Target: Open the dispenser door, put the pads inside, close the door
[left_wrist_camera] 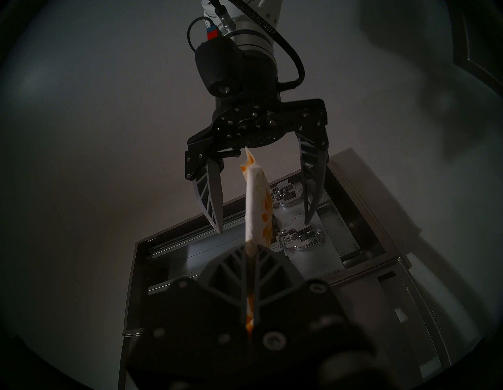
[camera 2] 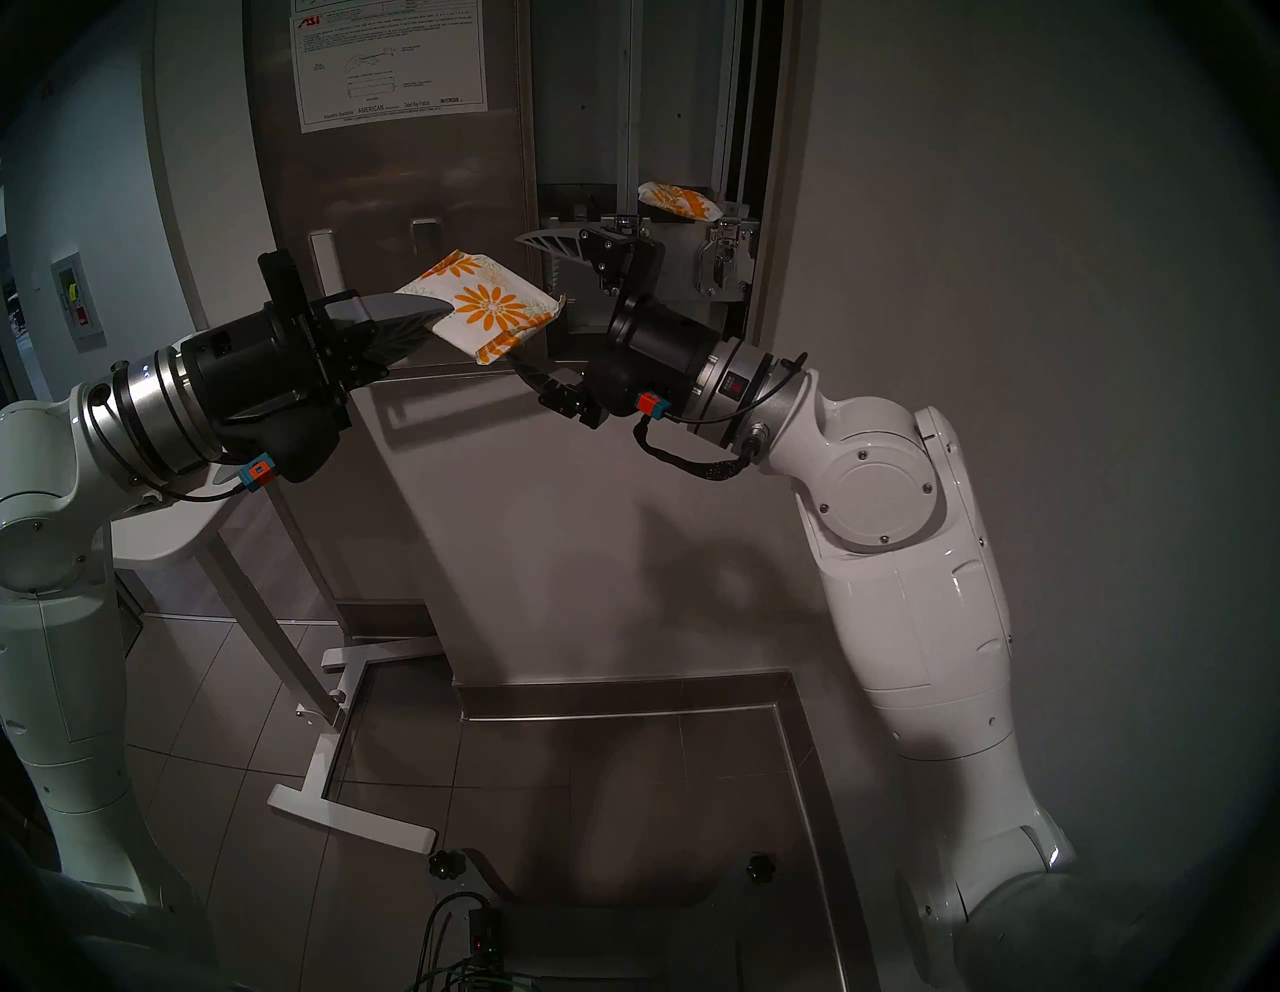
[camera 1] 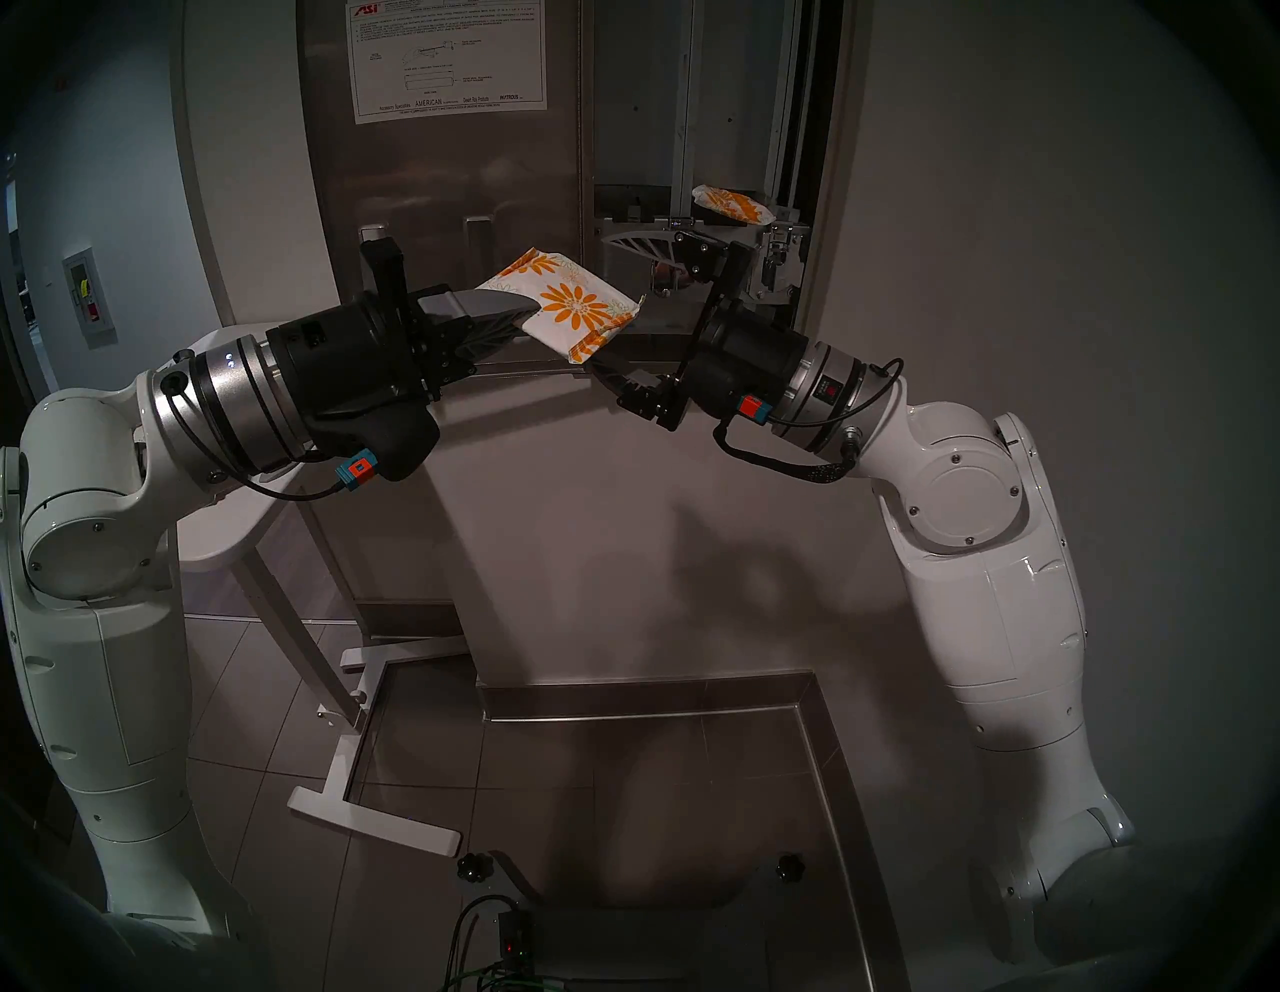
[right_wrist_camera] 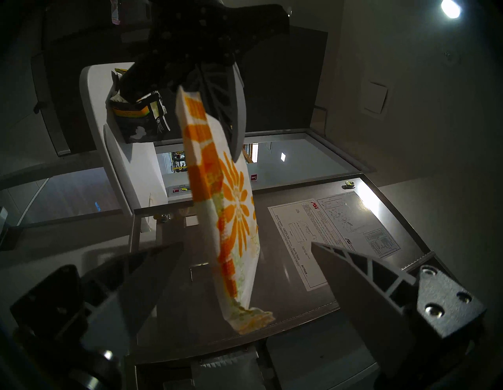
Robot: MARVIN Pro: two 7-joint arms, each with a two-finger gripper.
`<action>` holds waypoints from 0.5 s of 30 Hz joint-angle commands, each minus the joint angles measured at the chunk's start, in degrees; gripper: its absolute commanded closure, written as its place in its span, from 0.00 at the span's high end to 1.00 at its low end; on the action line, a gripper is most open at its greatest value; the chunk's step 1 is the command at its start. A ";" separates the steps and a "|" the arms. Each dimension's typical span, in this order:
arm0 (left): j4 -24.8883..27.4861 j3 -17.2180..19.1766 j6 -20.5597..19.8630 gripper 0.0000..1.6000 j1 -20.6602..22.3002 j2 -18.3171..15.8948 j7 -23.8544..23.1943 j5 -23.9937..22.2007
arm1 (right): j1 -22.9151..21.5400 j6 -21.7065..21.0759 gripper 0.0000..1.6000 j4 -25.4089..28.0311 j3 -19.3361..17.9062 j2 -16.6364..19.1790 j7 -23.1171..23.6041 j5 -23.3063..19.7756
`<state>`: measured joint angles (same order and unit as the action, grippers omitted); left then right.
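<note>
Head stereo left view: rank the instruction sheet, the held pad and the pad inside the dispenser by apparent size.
1. instruction sheet, cut off by the frame's top.
2. held pad, in the left end effector.
3. pad inside the dispenser; it lies farther back and partly hidden, so it may be equal.

Dim, fisheye-warped views with dark vignetted rims; a ceiling lamp (right_wrist_camera: 450, 8) glares, arm shadows cross the wall (camera 1: 692, 554), and near fingers blur.
</note>
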<state>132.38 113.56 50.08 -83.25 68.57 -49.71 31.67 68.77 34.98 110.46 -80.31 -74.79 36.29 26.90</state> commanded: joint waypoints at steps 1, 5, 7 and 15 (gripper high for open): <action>0.14 0.05 0.13 0.00 0.50 -0.15 0.08 0.13 | -1.74 0.07 1.00 0.48 -0.44 -1.96 -2.16 1.77; 0.14 0.04 0.13 0.00 0.50 -0.15 0.08 0.14 | -1.45 -0.04 1.00 0.75 -0.94 -2.10 -2.54 2.45; 0.14 0.04 0.13 0.00 0.50 -0.15 0.08 0.14 | -1.35 -0.15 1.00 0.90 -1.18 -2.13 -2.54 2.58; 0.13 0.04 0.13 0.00 0.51 -0.15 0.08 0.14 | -0.63 -1.76 1.00 2.55 -1.77 -2.07 -1.61 3.29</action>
<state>132.38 113.56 50.07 -83.25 68.57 -49.71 31.68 68.14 34.74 111.14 -81.52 -76.58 34.65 30.05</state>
